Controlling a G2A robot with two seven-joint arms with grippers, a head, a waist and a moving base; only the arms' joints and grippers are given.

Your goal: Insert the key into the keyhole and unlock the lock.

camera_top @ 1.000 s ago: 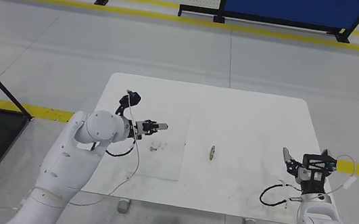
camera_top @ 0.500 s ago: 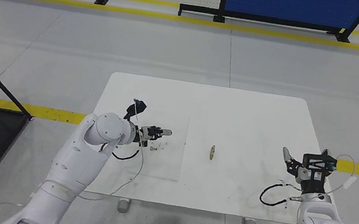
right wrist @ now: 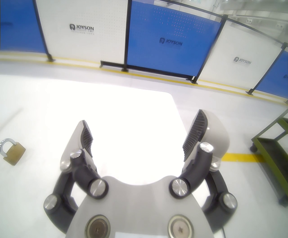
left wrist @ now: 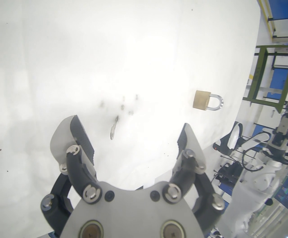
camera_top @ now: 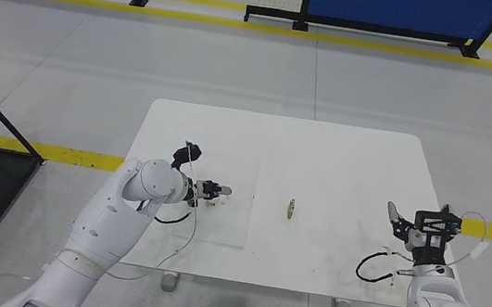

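Nothing of the task is done yet, as far as can be judged: the white table [camera_top: 347, 167] carries both of its things loose and apart. The left end effector [left wrist: 130, 122] hangs low over the table with its fingers spread wide and nothing between them. The right end effector [right wrist: 142, 118] sits near the table's right edge, also spread and empty. The padlock [left wrist: 208, 101] stands on its narrow side with its shackle closed, well ahead of the left end effector and roughly between the two end effectors, nearer the left one. The key [left wrist: 113, 129] lies flat on the table just ahead of the left end effector's open fingers, closer to one finger than the other, with a few small dark specks beyond it. What is left appears to be everything: closing on the key, steadying the padlock, lining up, inserting and turning.
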